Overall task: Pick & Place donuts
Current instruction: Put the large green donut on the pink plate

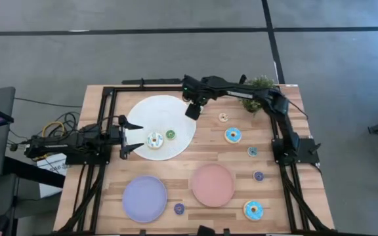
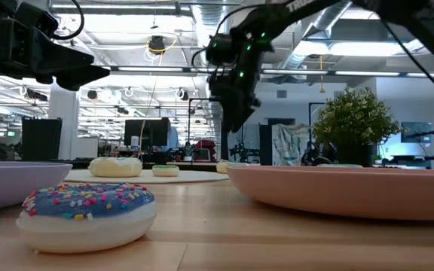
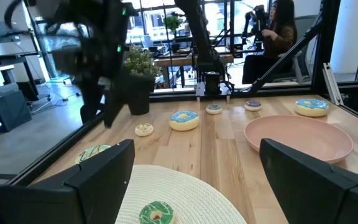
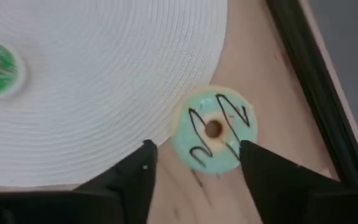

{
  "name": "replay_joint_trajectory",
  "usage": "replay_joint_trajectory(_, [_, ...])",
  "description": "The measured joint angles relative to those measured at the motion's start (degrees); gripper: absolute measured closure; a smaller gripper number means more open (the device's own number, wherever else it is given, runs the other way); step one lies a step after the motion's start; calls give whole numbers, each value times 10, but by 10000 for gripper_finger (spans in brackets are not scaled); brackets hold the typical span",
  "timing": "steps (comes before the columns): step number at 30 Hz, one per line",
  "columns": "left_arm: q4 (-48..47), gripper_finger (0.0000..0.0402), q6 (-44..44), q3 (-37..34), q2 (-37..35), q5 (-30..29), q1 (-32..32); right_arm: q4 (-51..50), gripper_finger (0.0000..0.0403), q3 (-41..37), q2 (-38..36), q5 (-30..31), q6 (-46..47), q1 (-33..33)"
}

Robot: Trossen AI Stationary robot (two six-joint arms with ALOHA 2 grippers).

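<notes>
right gripper [image 4: 194,165] hangs spread above mint donut [image 4: 214,129]; left gripper [image 1: 131,136] apparently spread, idle.

Two donuts lie flat on large white disc [image 1: 151,111]: big white donut [image 1: 155,139], small green donut [image 1: 170,134] just beside it. Mint-green donut with dark drizzle [image 4: 213,130] lies flat on wood at disc's edge. Small cream donut [image 1: 223,117], big blue donut [image 1: 233,136], small teal donut [image 1: 252,151], small purple donut [image 1: 258,176], second big blue sprinkled donut [image 1: 253,210] strung along right side. Another small purple donut [image 1: 179,208] sits between lilac plate [image 1: 144,199] and pink plate [image 1: 212,185].
</notes>
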Motion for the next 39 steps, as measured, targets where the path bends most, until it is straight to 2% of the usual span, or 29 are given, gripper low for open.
replay_joint_trajectory(2, [0,61,0,0,0,0,0,8,156,2,16,0,-27,0])
replay_joint_trajectory(5, [0,61,0,0,0,0,0,12,147,3,34,-3,-67,0])
replay_joint_trajectory(10, [0,61,0,0,0,0,0,21,161,3,63,-17,-90,-2])
replay_joint_trajectory(13, [0,61,0,0,0,0,0,29,176,3,76,-4,-97,-3])
replay_joint_trajectory(18, [0,61,0,0,0,-1,0,22,191,3,71,5,-71,-10])
replay_joint_trajectory(27, [0,61,0,0,0,-1,0,13,195,3,72,9,-62,-18])
replay_joint_trajectory(33, [0,61,0,0,0,-1,0,-2,195,3,72,22,-133,-13])
replay_joint_trajectory(39, [0,61,0,0,0,-1,0,-14,195,3,72,17,-148,-5])
